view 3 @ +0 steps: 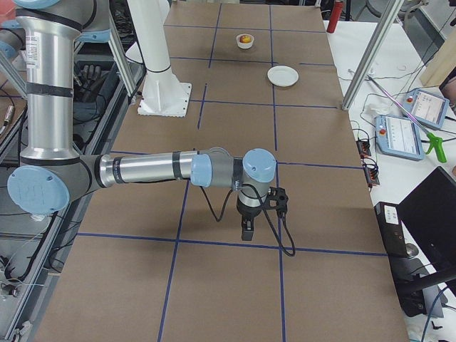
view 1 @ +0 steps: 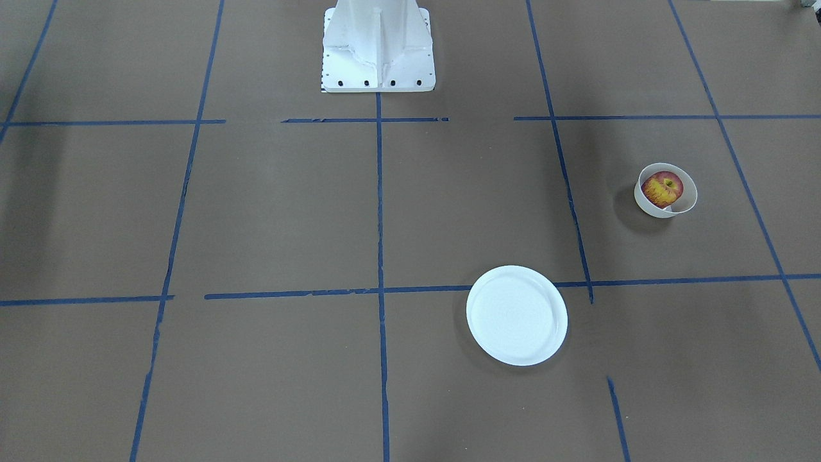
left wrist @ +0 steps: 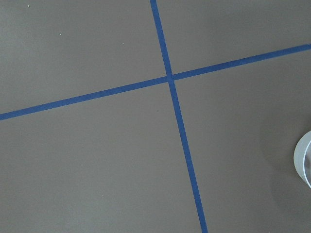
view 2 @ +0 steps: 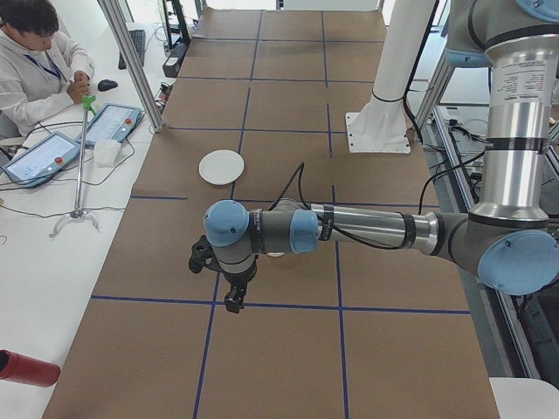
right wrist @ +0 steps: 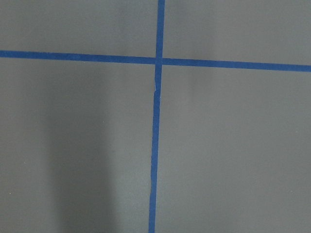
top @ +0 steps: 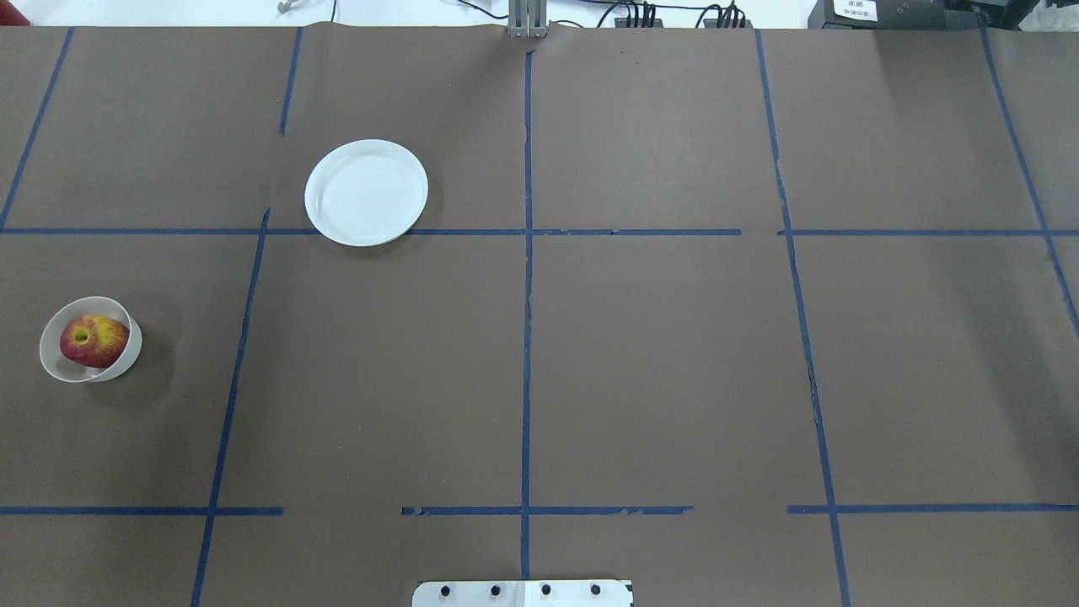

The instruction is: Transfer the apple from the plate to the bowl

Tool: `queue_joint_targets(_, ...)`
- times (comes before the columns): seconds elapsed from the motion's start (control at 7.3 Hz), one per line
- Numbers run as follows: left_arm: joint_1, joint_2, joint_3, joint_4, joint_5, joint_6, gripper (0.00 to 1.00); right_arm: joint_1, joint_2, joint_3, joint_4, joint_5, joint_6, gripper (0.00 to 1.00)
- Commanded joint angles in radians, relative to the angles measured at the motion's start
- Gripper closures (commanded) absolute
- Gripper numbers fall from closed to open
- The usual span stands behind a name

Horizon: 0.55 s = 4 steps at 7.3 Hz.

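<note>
The red and yellow apple (view 1: 662, 188) lies inside the small cream-white bowl (view 1: 646, 205) on my left side of the table; it also shows in the overhead view (top: 93, 340). The flat white plate (view 1: 517, 316) stands bare, farther from my base and nearer the middle (top: 366, 192). My left gripper (view 2: 232, 299) shows only in the exterior left view, hanging above the table, and I cannot tell whether it is open or closed. My right gripper (view 3: 246, 231) shows only in the exterior right view, far from both dishes, its opening also unclear. The bowl's rim (left wrist: 303, 158) edges into the left wrist view.
The brown table carries a grid of blue tape lines. My white base mount (view 1: 378, 51) stands at the table's near edge. An operator (view 2: 35, 61) sits at a side desk with tablets, and a red bottle (view 2: 26, 367) lies there.
</note>
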Motion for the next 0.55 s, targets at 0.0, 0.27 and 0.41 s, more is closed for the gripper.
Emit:
queue_joint_targets(0.0, 0.001, -0.008, 0.001, -0.009, -0.001, 0.001, 0.00, 0.000, 0.000, 0.000, 0.000, 0.000, 0.000, 0.00)
queue_joint_targets(0.27, 0.003, -0.010, 0.002, -0.009, 0.000, 0.001, 0.00, 0.000, 0.000, 0.000, 0.000, 0.000, 0.000, 0.00)
queue_joint_targets(0.41, 0.003, -0.016, 0.005, -0.009, 0.000, 0.001, 0.00, 0.000, 0.000, 0.000, 0.000, 0.000, 0.000, 0.00)
